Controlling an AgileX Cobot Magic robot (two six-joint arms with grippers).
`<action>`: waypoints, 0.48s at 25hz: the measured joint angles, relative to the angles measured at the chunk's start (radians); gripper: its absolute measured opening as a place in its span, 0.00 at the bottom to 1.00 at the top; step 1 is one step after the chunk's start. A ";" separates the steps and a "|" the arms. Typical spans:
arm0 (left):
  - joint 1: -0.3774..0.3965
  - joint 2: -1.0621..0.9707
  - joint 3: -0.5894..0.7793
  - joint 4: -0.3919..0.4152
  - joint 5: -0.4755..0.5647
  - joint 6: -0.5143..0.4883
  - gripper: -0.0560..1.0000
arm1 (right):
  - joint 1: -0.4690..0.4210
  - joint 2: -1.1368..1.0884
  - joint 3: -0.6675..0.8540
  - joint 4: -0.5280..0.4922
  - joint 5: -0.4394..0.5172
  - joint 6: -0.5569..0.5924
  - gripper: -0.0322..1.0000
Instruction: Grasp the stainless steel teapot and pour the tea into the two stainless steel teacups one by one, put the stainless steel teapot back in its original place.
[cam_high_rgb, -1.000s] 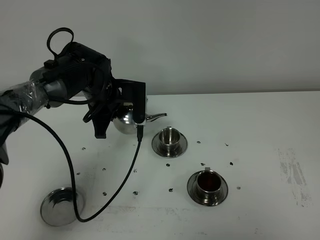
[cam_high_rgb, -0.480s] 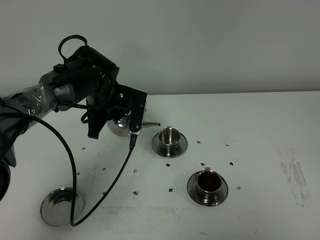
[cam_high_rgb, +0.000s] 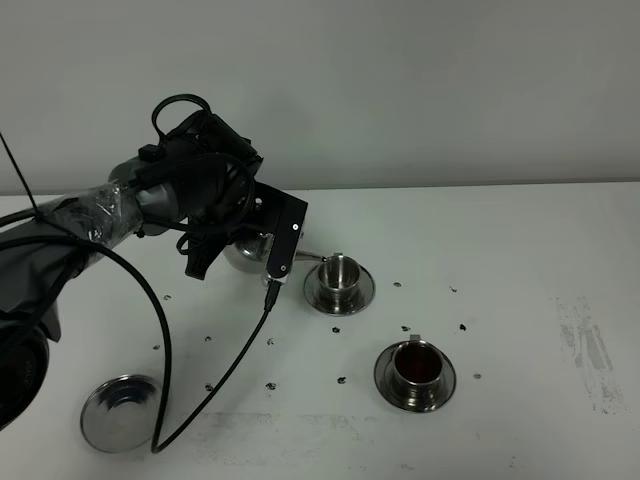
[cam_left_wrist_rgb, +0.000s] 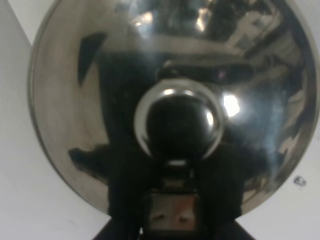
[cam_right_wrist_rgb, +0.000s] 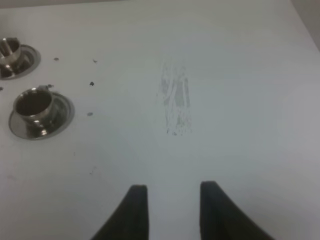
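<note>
Now, high view: my left arm (cam_high_rgb: 150, 195) has tipped the teapot (cam_high_rgb: 243, 252) further over the last second.
Spout (cam_high_rgb: 312, 255): it was short of the far cup (cam_high_rgb: 340, 270) a second ago; its tip is now at that cup's rim.
Near cup (cam_high_rgb: 417, 363): dark tea already in it, so I judge this is the second pour.
Far cup: I cannot see any tea in it yet.
Big saucer (cam_high_rgb: 115, 415): bare, at the front left, well apart from the pot, waiting for its return.
Left wrist view: the lid and its knob (cam_left_wrist_rgb: 177, 125) fill the picture.
Left gripper (cam_left_wrist_rgb: 172, 210): my jaws are clamped on the pot's handle, which is mostly hidden, carrying the pot clear of the table.
Right wrist view: bare table (cam_right_wrist_rgb: 225, 75), with both cups off to one side.
Right gripper (cam_right_wrist_rgb: 170, 210): drawn in, a small gap between the fingers, holding nothing, idle and far from the pour.
</note>
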 joint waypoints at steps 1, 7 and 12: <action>-0.004 0.001 0.000 0.004 -0.004 0.000 0.25 | 0.000 0.000 0.000 0.000 0.000 0.000 0.26; -0.021 0.001 0.000 0.067 -0.027 0.000 0.25 | 0.000 0.000 0.000 0.000 0.000 0.000 0.26; -0.028 0.001 0.000 0.119 -0.036 0.000 0.25 | 0.000 0.000 0.000 0.000 0.000 0.000 0.26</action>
